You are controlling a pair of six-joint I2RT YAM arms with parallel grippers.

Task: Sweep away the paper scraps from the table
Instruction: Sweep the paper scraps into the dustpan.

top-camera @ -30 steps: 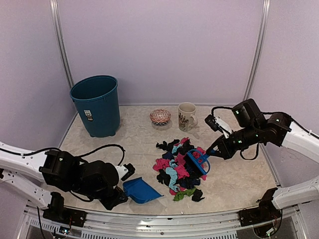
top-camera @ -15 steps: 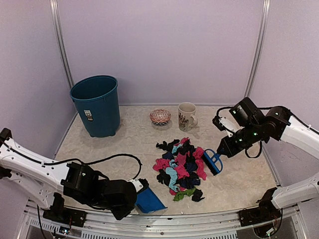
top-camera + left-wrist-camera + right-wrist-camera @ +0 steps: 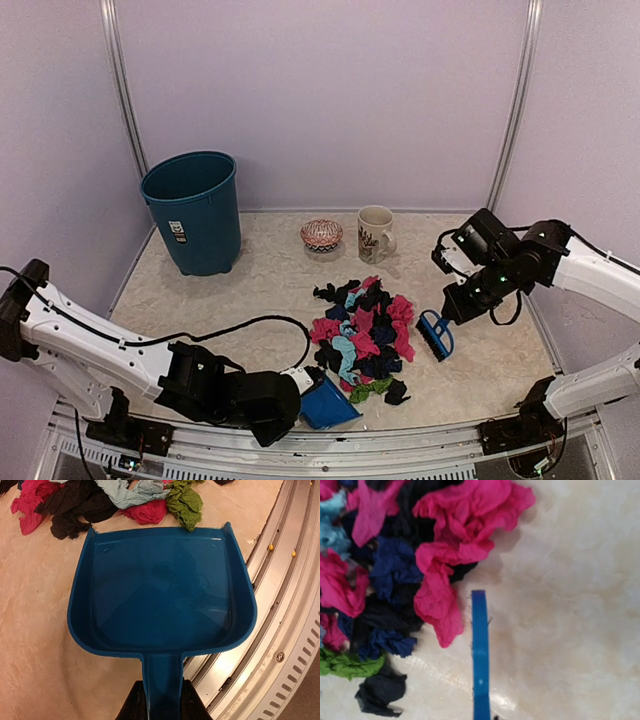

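The paper scraps (image 3: 362, 335) lie in one heap of pink, black, light blue, navy and green wads mid-table (image 3: 480, 370). My left gripper (image 3: 162, 692) is shut on the handle of the blue dustpan (image 3: 160, 590). The pan lies flat, its open lip just short of a green wad (image 3: 184, 502) at the heap's near edge. In the top view the dustpan (image 3: 325, 405) sits by the table's front rail. My right gripper (image 3: 447, 315) is shut on the small blue brush (image 3: 435, 333), which stands just right of the heap. The brush (image 3: 479, 650) shows beside a pink wad (image 3: 437, 600).
A teal bin (image 3: 193, 210) stands at the back left. A patterned bowl (image 3: 321, 234) and a mug (image 3: 375, 233) stand behind the heap. The silver frame edge (image 3: 290, 605) runs close along the dustpan's right side. The left arm's black cable (image 3: 240, 325) loops over the table.
My left arm has swung right along the front edge, bringing the dustpan up to the heap's near side. My right gripper has carried the brush off the heap to its right.
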